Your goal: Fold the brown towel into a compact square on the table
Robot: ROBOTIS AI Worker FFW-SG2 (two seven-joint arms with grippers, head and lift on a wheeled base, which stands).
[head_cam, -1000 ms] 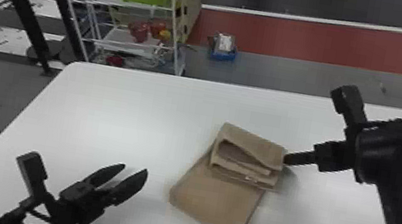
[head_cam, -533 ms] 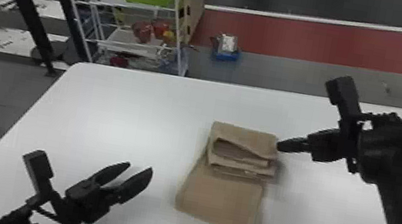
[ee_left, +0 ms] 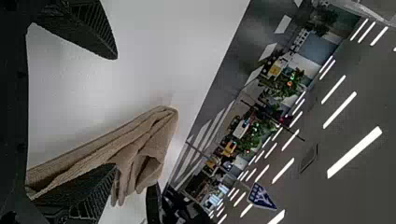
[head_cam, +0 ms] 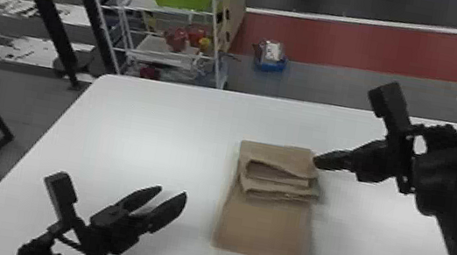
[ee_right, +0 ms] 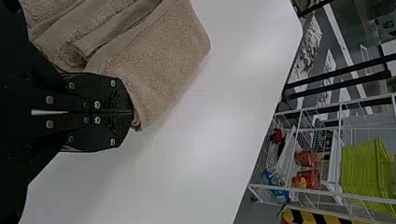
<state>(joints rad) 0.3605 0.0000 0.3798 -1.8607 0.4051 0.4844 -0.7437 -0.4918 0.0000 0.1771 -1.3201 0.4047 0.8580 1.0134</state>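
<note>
Compared with the earlier frames, the brown towel (head_cam: 268,231) has turned on the desk (head_cam: 152,125): it lay slanted, and now its sides run nearly straight away from the robot. Together with it, the right claw (head_cam: 315,161) has shifted toward the robot's left.

The towel lies on the desk between the two claws, nearer to the right one. The folded layers (head_cam: 275,188) are at its far end, and a flatter part comes out toward the robot. The right claw is closed, its two fingers side by side, and its tips touch the right edge of the folded layers; no cloth is seen clearly between them. The left claw (head_cam: 174,191) is wide open and empty, away from the towel, which lies to its right.

This towel should be light, soft and a little thick, with a rough surface that does not slip easily from the fingers. It cannot break, but the loose layers may probably slide or open if one pushes too strongly. For the next fold, it seems good to take the near edge of the flatter part by its corners, with all plies, while the far layers are held down gently.
</note>
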